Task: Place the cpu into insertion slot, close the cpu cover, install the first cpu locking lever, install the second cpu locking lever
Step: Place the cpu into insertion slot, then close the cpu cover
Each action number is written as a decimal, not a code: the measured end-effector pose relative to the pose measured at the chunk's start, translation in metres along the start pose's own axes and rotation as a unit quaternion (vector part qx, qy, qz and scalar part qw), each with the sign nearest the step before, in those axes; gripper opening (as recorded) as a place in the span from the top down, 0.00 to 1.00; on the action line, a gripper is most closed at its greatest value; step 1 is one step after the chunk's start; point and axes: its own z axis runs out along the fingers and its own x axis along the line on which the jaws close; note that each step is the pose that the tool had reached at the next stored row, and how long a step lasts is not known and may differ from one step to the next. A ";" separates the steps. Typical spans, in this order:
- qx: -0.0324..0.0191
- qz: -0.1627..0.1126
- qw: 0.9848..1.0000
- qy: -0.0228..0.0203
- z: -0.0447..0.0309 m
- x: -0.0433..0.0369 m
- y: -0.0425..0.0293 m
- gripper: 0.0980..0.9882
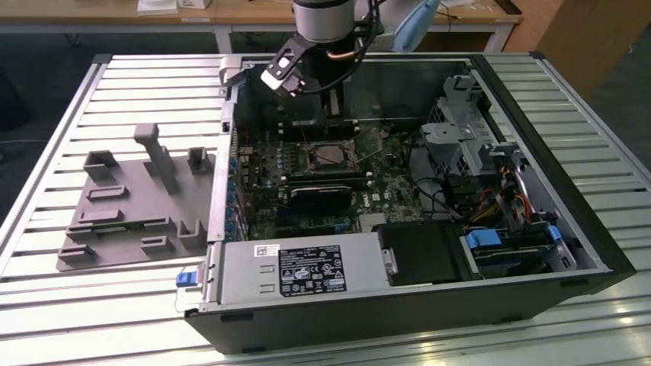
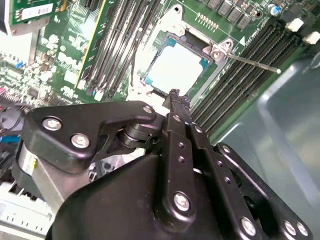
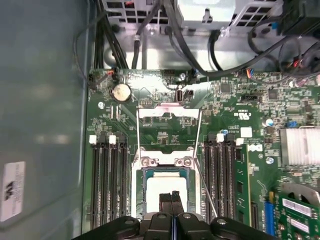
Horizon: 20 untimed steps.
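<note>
The cpu lies flat in the insertion slot on the green board, its pale metal face up; it also shows as cpu and cpu. The cpu cover seems swung open, standing back from the slot with board showing through its window. A thin locking lever sticks up and out from one corner of the slot. My gripper hangs just above the cpu's near edge. Its black fingers are pressed together with nothing between them, as seen in gripper and gripper.
Long black memory slots flank the socket on both sides. Cables and a metal case wall crowd the space around it. In the exterior view a grey fixture lies on the slatted table to the left, and a power supply sits in front.
</note>
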 end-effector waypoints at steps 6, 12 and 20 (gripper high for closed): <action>-0.002 0.000 1.000 0.000 -0.0007 0.0000 0.0000 1.00; -0.002 0.000 1.000 0.000 -0.0007 0.0000 0.0000 1.00; 0.001 0.000 1.000 0.000 -0.0085 -0.0002 0.0011 1.00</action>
